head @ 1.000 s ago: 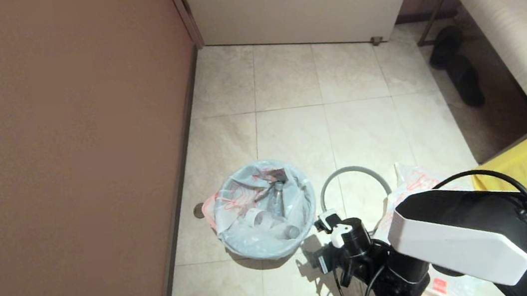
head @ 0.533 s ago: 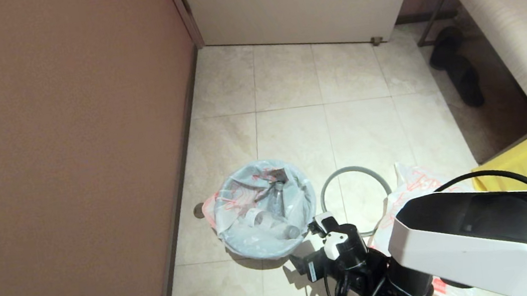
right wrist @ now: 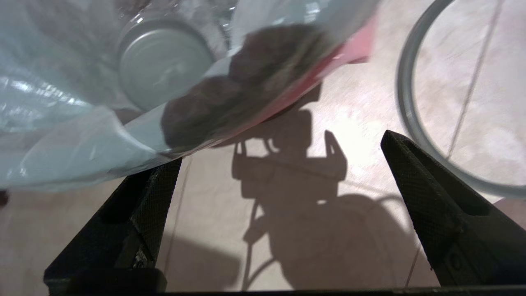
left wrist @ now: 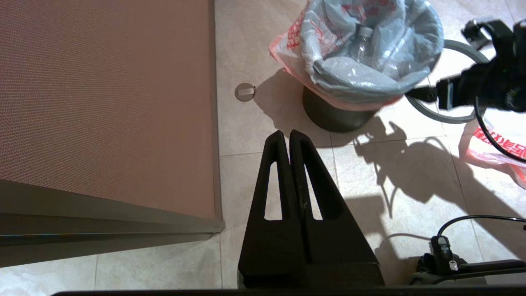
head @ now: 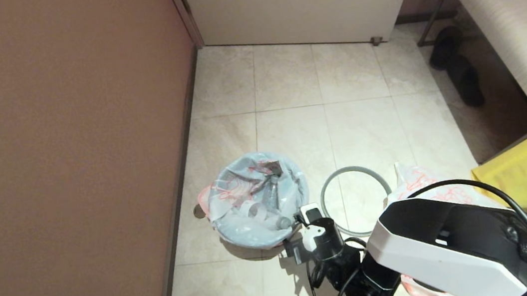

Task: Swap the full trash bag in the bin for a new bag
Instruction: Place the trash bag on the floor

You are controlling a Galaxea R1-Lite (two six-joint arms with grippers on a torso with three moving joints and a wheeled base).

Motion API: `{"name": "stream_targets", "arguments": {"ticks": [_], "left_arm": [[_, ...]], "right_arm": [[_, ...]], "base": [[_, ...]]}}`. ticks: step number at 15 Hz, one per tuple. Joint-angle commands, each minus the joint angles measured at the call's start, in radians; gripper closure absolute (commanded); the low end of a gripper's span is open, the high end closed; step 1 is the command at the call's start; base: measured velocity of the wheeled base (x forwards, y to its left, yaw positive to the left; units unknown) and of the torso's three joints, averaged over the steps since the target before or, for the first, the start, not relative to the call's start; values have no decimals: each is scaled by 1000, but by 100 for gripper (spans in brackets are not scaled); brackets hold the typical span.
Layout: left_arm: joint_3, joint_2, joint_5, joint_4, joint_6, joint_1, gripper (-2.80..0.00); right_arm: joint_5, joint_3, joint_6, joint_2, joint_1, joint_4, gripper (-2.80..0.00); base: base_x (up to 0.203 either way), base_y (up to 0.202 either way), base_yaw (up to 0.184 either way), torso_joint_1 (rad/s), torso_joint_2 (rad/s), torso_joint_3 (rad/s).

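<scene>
Tiled floor [head: 286, 85] — one bin [left wrist: 335, 115], two bags, one grey ring [head: 356, 200]

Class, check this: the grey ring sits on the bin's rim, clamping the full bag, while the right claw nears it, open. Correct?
Not quite. The head view shows the grey ring lying on the floor beside the bin, off the full bag. The right claw is indeed open.

The place looks like a room in a home or lodging. Pale square floor tiles [head: 291, 129] meet a brown wall [head: 63, 157] and a white door [head: 301, 2]. A padded bench [head: 514, 21] on metal legs stands at the right, with dark shoes [head: 457, 69] beside it and a small lined wastebasket [head: 258, 209] on the floor.
</scene>
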Motion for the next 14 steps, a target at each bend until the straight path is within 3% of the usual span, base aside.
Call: {"name": "stream_targets", "arguments": {"ticks": [1,8,10,14], "left_arm": [[0,1,0,1,0,1,0],[0,1,0,1,1,-1,0],[0,1,0,1,0,1,0],[0,1,0,1,1,-1,0]], "right_arm": [[-38,-63,-1,40,-24,-1,-280],[-78,-215,-4,60,-125,50,-280],[-78,-324,0,61,-144,165,-280],[-74,-271,24,40,-96,192,-280]], "base": [[0,0,0,0,0,0],[0,0,0,0,0,0],[0,0,0,0,0,0],[0,0,0,0,0,0]]}}
